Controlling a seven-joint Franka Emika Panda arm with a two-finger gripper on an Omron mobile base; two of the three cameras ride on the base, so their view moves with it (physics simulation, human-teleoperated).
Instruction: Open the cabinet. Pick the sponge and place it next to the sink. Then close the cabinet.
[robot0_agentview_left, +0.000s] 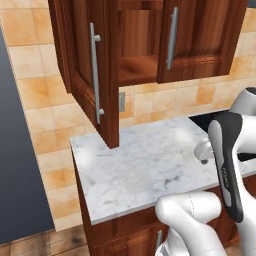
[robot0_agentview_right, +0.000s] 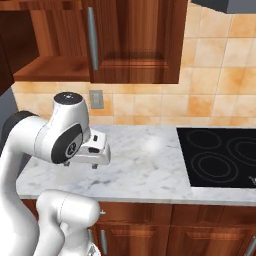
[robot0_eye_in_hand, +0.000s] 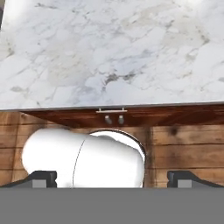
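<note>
The dark reddish-brown cabinet (robot0_agentview_left: 200, 35) hangs over the counter. Its left door (robot0_agentview_left: 82, 60) is swung wide open toward me, grey bar handle (robot0_agentview_left: 95, 70) facing out, and its right door (robot0_agentview_right: 132, 40) is closed. The shelf inside (robot0_agentview_left: 137, 67) looks bare. My gripper (robot0_agentview_right: 93, 164) hangs high over the front of the marble counter (robot0_agentview_left: 145, 160), pointing down. In the hand view its fingertips (robot0_eye_in_hand: 43, 177) stand far apart, open, with nothing between them. The sponge and the sink are out of view.
A glossy black stovetop (robot0_agentview_right: 220, 155) is set into the counter's right part. A wall outlet (robot0_agentview_right: 96, 99) sits on the tiled backsplash. Wooden drawers (robot0_eye_in_hand: 111, 110) run below the counter edge. A tall dark grey panel (robot0_agentview_left: 15, 150) bounds the left side.
</note>
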